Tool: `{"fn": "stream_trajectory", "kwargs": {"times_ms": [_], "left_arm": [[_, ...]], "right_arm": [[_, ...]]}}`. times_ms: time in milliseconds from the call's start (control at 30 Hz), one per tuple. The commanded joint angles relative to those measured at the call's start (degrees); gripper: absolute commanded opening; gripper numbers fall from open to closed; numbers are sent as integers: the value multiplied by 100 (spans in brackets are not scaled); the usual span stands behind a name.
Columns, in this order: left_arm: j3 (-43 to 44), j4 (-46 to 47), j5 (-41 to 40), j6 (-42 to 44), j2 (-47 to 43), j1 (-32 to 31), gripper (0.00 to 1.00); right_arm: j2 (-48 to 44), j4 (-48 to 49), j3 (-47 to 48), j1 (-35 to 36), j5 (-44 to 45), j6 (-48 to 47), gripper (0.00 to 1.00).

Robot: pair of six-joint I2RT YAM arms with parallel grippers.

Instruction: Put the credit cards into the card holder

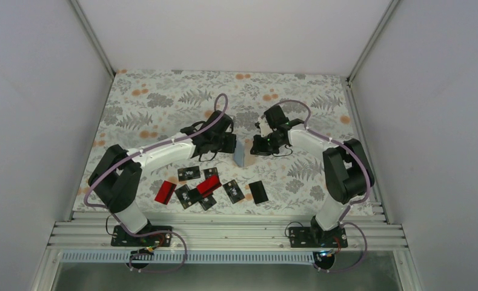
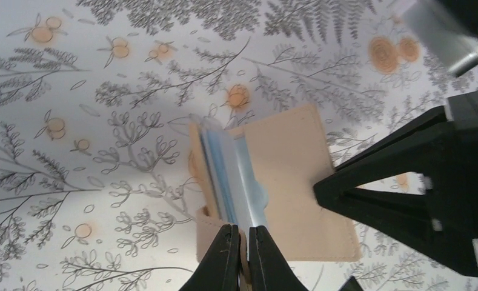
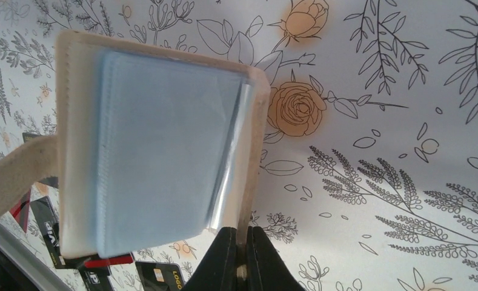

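Observation:
The card holder (image 1: 239, 156) stands open on edge mid-table, held between both grippers. In the left wrist view its tan outside (image 2: 291, 176) and light blue pockets show, and my left gripper (image 2: 243, 235) is shut on a tan flap at the near edge. The right gripper's black fingers (image 2: 375, 188) press the tan cover from the right. In the right wrist view the blue inside of the card holder (image 3: 157, 151) faces me, and my right gripper (image 3: 243, 237) is shut on its tan cover edge. The credit cards, several black (image 1: 188, 174) and two red (image 1: 165, 191), lie scattered on the cloth nearer the bases.
The floral cloth (image 1: 163, 103) covers the table, with white walls on three sides. One plain black card (image 1: 258, 191) lies rightmost in the scatter. A metal rail (image 1: 224, 233) runs along the near edge by the arm bases.

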Motion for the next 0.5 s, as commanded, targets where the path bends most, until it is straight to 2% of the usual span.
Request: {"fn": "stream_trajectory", "kwargs": {"times_ms": [0, 267, 467], "left_arm": [[-287, 158, -213, 25, 39, 126, 2], [-972, 318, -367, 203, 295, 668, 5], [-1032, 258, -475, 225, 231, 700, 28]], "right_arm": [[115, 105, -45, 35, 60, -42, 4], [125, 89, 71, 12, 175, 2, 4], [230, 233, -8, -31, 184, 72, 4]]}}
